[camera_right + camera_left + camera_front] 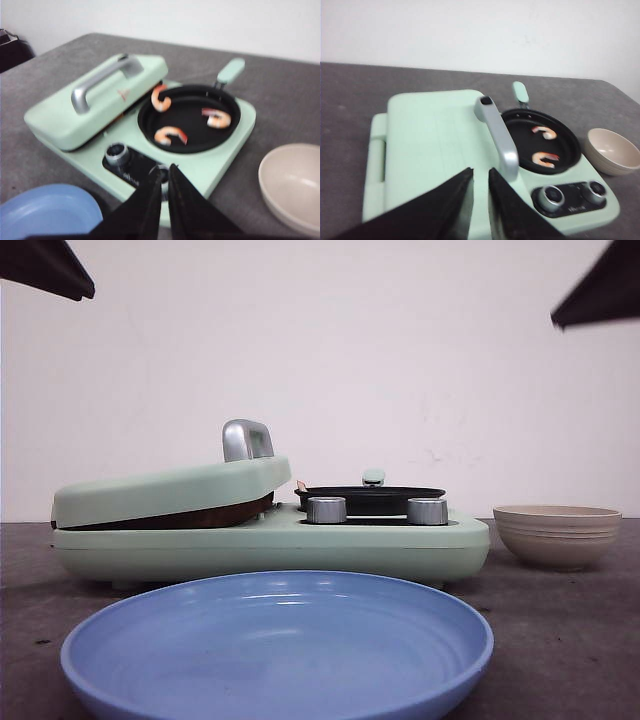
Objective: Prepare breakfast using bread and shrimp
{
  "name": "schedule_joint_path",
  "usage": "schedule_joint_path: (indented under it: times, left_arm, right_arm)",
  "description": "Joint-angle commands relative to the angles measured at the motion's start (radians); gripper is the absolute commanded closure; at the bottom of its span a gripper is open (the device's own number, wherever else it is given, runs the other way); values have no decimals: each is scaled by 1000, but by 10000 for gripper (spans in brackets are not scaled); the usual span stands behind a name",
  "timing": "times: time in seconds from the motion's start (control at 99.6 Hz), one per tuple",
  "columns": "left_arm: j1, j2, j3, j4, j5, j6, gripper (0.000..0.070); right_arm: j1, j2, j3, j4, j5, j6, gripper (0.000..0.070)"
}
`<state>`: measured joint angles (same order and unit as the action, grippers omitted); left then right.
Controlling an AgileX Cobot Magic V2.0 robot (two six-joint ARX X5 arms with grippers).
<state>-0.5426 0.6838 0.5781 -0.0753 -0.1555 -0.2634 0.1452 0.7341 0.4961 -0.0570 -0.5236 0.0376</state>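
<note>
Currently both arms hang raised above the worktop point(560, 640), nothing held. Left gripper point(480, 200): jaws near-shut, narrow gap only, empty. Right gripper point(164, 195): jaws all but together, empty.

Risks:
- Shrimp point(161, 98) are small and curved, lying loose in the black pan point(190, 142). One sits against the pan wall next to the press lid point(95, 102); a pinch there could skid it up the wall or jam a finger vs. the lid edge.
- Pan handle point(230, 70) sticks out at the far side; an arm dropping in could clip it and shift the pan.
- Press lid rests slightly ajar, a brown edge showing underneath in front view, prob. the bread, but can't confirm; bread otherwise hidden. Lifting by the metal handle point(497, 137) needs a wider opening than the left gripper shows now.
- Knobs point(118, 152) lie directly under the right gripper; a straight descent would hit them.

Position: shrimp sit beyond and below the right gripper, well apart. Left gripper hovers over the lid, just beside the handle. Blue plate point(280, 640) and beige bowl point(556, 535) stand unfilled.
</note>
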Motion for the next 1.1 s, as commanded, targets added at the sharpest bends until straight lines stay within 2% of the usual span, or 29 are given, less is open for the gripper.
schedule_joint_path:
  times: [0.0, 0.171, 0.301, 0.442, 0.512, 1.095]
  left_arm:
    - [-12, -32, -8, 22, -26, -10, 700]
    - [-21, -123, -60, -35, -82, -24, 700]
    - [-35, -203, -109, -61, -135, -43, 700]
    - [-35, -245, -118, -130, -231, -73, 700]
    - [-35, -256, -118, -177, -264, -117, 700]
    - [-35, -262, -118, -192, -267, -119, 700]
  right_arm:
    - [3, -8, -16, 32, -4, 18, 686]
    - [3, -34, -94, 68, -29, 16, 686]
    - [3, -63, -154, 135, -37, 67, 686]
    - [3, -70, -161, 95, -27, 97, 686]
    - [3, -70, -161, 56, -25, 119, 686]
    - [3, -70, -161, 87, -26, 112, 686]
